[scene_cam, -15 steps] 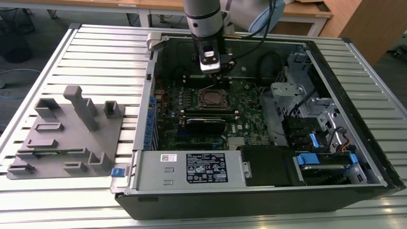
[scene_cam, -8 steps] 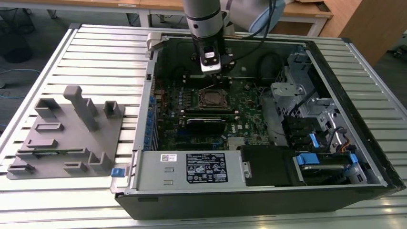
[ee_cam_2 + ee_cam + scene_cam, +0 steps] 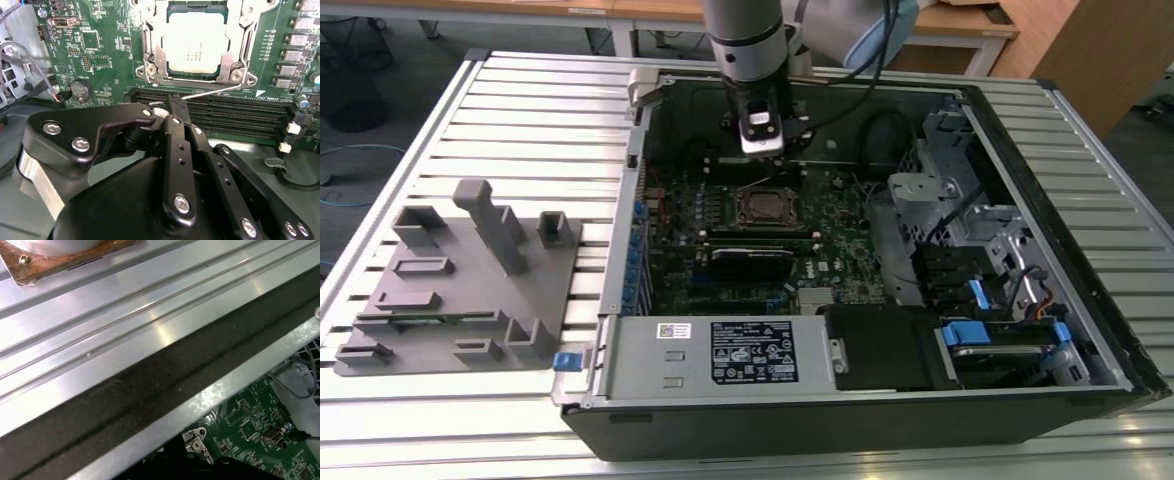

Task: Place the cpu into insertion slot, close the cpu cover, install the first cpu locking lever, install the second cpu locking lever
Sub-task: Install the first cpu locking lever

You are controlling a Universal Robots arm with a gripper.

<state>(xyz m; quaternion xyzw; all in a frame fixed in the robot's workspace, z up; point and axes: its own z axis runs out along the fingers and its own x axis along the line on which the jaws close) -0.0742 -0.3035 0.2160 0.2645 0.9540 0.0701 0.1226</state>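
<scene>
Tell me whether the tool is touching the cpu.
Apart. In the second wrist view the tool ends over the black memory slots, with the cpu cover edge and green board showing between it and the cpu.

The cpu is a flat square chip with a dull silver-grey top. It lies level in the slot, a square socket with a silvery rim on the green board inside the open computer case. In the second wrist view a dark edge of the socket shows round the chip. The cover, a thin silvery frame with a square cut-out, lies down over the chip's edges. One lever, a thin bright rod, runs slightly aslant just beside the socket, between it and the long black card slots.
</scene>
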